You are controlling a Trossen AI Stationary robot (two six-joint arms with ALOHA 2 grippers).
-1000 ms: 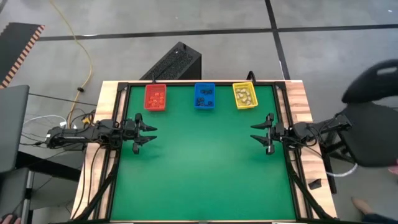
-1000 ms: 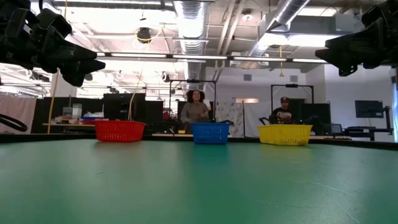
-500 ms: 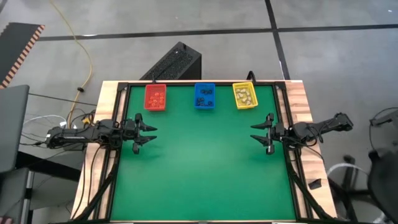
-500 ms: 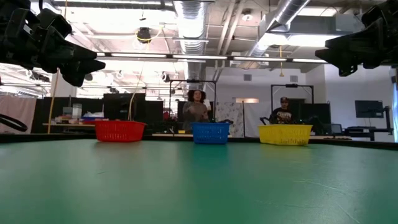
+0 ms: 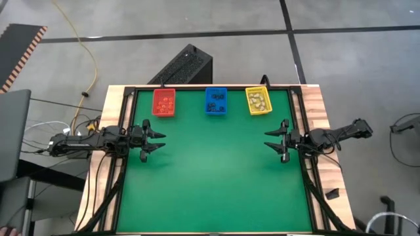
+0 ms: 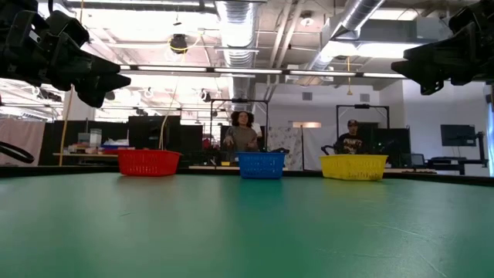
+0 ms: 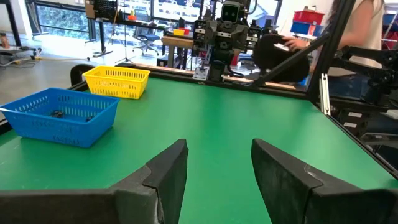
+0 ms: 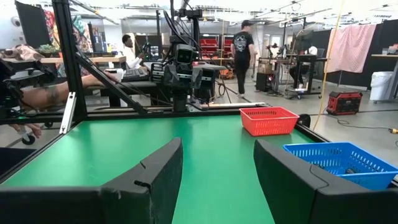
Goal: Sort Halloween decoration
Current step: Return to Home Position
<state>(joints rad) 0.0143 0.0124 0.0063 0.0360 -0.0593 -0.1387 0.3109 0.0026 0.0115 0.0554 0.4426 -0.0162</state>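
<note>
Tiny Halloween decorations lie in three bins along the table's far edge. Orange-brown ones are in the red bin (image 5: 163, 102), black ones in the blue bin (image 5: 215, 101) and cream ones in the yellow bin (image 5: 258, 101). Several black trinkets show over the blue bin's rim. My left gripper (image 5: 160, 141) hovers open above the table's left side, pointing level toward the middle. My right gripper (image 5: 266, 139) hovers open above the right side, facing it. Neither has anything between its fingers (image 7: 168, 165) (image 8: 163, 163).
The green mat (image 5: 210, 183) spreads between the two grippers and down to the near edge. A black frame (image 5: 298, 118) and wooden borders run along the table's sides. People stand in the room beyond the far edge (image 6: 242, 133).
Both arms have kept still. A dark shape beside the table's right edge has moved off toward the picture's edge.
</note>
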